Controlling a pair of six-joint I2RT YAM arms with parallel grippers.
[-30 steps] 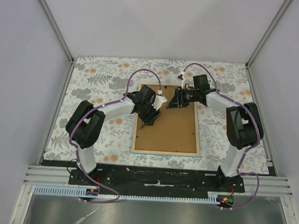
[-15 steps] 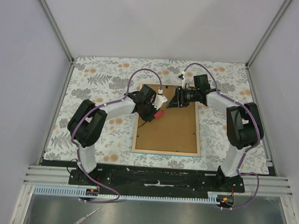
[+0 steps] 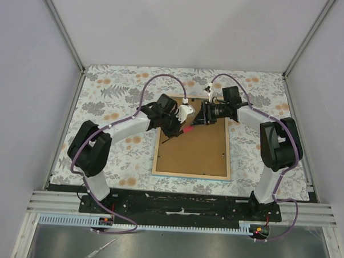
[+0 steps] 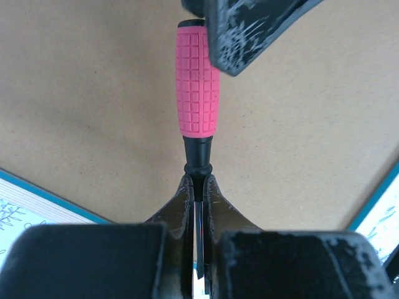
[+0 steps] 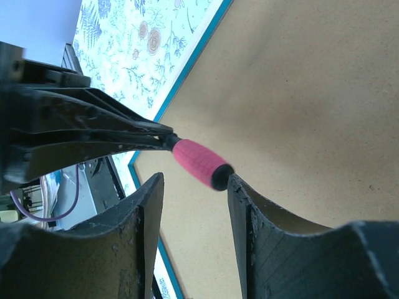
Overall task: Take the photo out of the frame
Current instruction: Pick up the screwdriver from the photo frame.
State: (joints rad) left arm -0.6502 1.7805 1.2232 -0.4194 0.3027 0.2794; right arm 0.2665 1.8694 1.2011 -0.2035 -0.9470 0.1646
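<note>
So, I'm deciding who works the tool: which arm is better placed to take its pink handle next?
Probably right. The right gripper stands open with the pink handle end between its jaws, while the left gripper is shut on the tool just below that handle.

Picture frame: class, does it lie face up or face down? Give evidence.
Face down: the brown backing board faces up inside the frame, whose light wood-coloured back shows.

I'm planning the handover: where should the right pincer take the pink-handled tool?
On the ribbed pink handle, across its width, coming from its free capped end. The left pincer pinches the thin metal shaft, so the whole handle is exposed, and the right pincer straddles it open.
</note>
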